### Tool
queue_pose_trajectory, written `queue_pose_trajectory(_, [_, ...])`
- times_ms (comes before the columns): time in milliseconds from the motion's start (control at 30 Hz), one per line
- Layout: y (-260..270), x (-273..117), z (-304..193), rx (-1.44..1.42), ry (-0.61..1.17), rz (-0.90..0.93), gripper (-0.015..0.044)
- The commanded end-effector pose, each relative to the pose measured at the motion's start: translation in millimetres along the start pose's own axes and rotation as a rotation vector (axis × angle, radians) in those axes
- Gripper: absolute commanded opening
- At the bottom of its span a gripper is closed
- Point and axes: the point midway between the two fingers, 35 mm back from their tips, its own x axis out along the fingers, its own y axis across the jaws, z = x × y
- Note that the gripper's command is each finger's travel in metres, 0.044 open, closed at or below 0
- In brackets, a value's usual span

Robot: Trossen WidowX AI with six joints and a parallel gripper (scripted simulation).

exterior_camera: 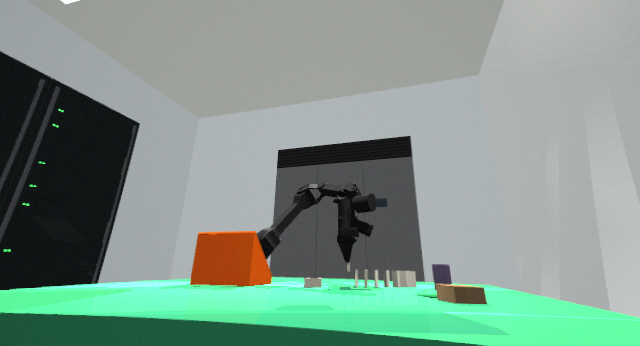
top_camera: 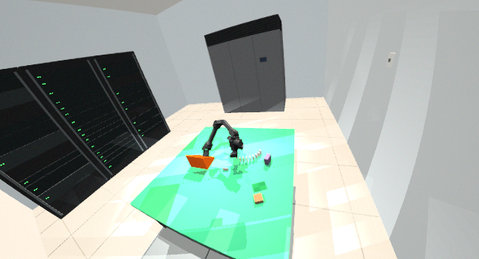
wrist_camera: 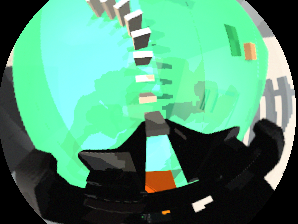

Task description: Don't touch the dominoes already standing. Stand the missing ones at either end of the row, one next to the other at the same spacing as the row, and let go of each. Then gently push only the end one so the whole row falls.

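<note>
- Gripper (top_camera: pixel 233 154) (exterior_camera: pixel 348 263) (wrist_camera: pixel 154 123) points down mid-frame in the exterior view, pinching one domino; fingers closed on its sides, not spread.
- Held domino (exterior_camera: pixel 348 268) (wrist_camera: pixel 157 120): upright, lower end above the green table (top_camera: pixel 194 203) (exterior_camera: pixel 150 306) (wrist_camera: pixel 65 100), near the row's left end in the exterior view.
- Standing row (top_camera: pixel 246 160) (exterior_camera: pixel 376 278) (wrist_camera: pixel 141 39): right of the gripper in top and exterior views, curving to upper left in wrist view. All upright as far as visible.
- Loose domino (top_camera: pixel 225 169) (exterior_camera: pixel 313 282): lying down, left of the row, apart from it.
- Handling, judged: light, stiff, smooth. Won't squash; could twist or slip if gripped off-centre. Not fragile, just tippy: thin base.
- Grip: opposite narrow edges, above mid-height, keeping fingers out of the gaps between broad faces. Current hold looks high enough to set it down.
- Next, judged: line up with the end one, match spacing, lower straight until the base sits flat, open evenly, lift straight up.
- Risk: tilted base or a finger brushing the neighbour starts the fall early.
- Loose one likely needs picking up and turning upright.
</note>
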Motion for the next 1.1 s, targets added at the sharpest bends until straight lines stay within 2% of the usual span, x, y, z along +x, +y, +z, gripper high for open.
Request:
queue_pose_trajectory(0, [4,22,-4,0.006,0.006,0.011,0.0107])
queue_pose_trajectory(167, [7,40,-7,0.006,0.007,0.015,0.0107])
queue_pose_trajectory(600, [7,41,-7,0.006,0.007,0.015,0.0107])
queue_pose_trajectory(1000, [7,41,-7,0.006,0.007,0.015,0.0422])
queue_pose_trajectory(1067, [7,41,-7,0.006,0.007,0.015,0.0440])
